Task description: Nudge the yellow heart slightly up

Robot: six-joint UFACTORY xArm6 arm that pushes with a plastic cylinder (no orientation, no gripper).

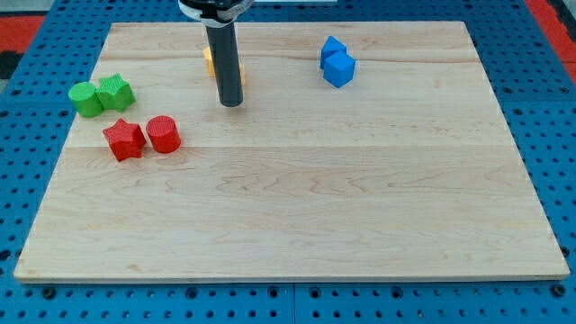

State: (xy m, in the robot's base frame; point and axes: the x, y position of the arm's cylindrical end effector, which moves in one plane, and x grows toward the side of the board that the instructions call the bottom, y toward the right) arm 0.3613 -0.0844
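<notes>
Seemingly, the nudge is either under way or just about to begin, though this can only be judged from how things lie. The yellow heart (209,61) is found near the top edge of the table (297,216), left of the middle, and is almost wholly hidden behind the rod; only a sliver of yellow-orange is seen at the rod's left side, with a trace at its right, so its shape cannot be confirmed. My tip (231,102) is placed just below that block, toward the table's bottom edge, which is the side needed for a push upward. Whether contact is made cannot be told.

No jaws are carried by the rod, so nothing is grasped and nothing can be opened or closed; blocks are only pushed.

Elsewhere, a green cylinder (85,99) and a green star (115,91) are seen touching at the left edge, with a red star (123,139) and a red cylinder (164,134) below them. Two blue blocks (337,62) are pressed together near the top edge, right of the middle.
</notes>
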